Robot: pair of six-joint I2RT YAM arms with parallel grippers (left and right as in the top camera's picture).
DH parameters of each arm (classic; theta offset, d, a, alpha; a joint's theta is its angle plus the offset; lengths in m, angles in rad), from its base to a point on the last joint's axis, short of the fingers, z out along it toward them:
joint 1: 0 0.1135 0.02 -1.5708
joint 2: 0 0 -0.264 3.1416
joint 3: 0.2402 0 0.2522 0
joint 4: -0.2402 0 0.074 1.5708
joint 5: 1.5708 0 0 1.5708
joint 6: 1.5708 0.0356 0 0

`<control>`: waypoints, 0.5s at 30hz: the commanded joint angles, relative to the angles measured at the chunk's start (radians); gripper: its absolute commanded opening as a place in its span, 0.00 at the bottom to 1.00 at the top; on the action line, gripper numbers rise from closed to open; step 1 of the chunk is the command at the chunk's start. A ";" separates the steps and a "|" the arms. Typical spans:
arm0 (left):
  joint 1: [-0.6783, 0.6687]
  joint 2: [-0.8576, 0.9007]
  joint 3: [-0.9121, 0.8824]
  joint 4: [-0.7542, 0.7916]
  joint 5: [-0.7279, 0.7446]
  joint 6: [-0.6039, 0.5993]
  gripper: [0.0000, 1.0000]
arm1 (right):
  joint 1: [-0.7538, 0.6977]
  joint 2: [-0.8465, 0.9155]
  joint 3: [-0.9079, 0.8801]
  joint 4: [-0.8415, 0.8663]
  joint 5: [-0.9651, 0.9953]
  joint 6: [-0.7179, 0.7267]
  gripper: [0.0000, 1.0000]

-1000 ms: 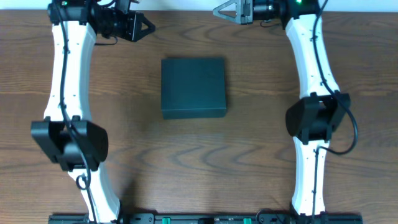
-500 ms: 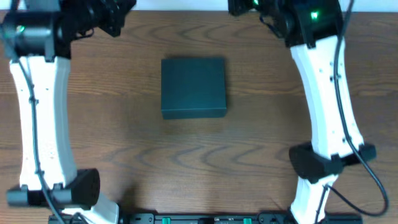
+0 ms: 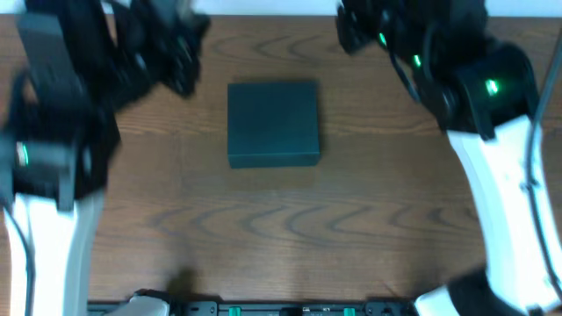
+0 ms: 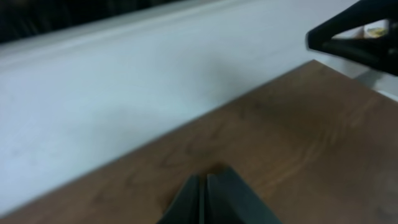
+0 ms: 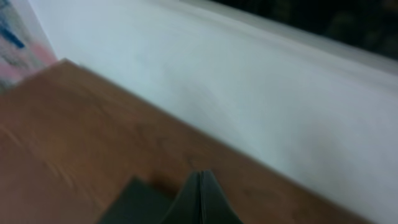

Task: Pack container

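Note:
The container [image 3: 273, 123] is a square dark green-black box with its lid down, lying on the wooden table [image 3: 290, 228] at centre back. My left gripper [image 3: 186, 51] is a motion-blurred dark shape above the table, left of the box's far corner. In the left wrist view its fingers [image 4: 204, 182] are pressed together and hold nothing. My right gripper [image 3: 349, 31] hovers near the table's back edge, right of the box. In the right wrist view the right gripper [image 5: 200, 179] is shut and empty, with a dark corner of the container [image 5: 134, 202] below and to the left.
A pale wall [image 4: 124, 93] runs behind the table's back edge. The other arm's dark gripper tip [image 4: 348, 37] shows at the top right of the left wrist view. Both white arms [image 3: 53, 237] [image 3: 518, 219] loom large at the table's sides.
Both arms have risen toward the overhead camera and now look larger and blurred. Their grippers stay near the back edge. The container has not moved.

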 commanded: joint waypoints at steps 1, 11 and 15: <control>-0.064 -0.182 -0.203 0.092 -0.203 -0.009 0.06 | -0.011 -0.214 -0.231 0.077 0.000 -0.040 0.01; -0.069 -0.626 -0.584 0.286 -0.217 -0.185 0.06 | -0.009 -0.759 -0.729 0.188 0.008 -0.007 0.02; -0.069 -0.668 -0.584 0.146 -0.214 -0.269 0.22 | -0.009 -0.829 -0.740 0.093 -0.019 0.094 0.22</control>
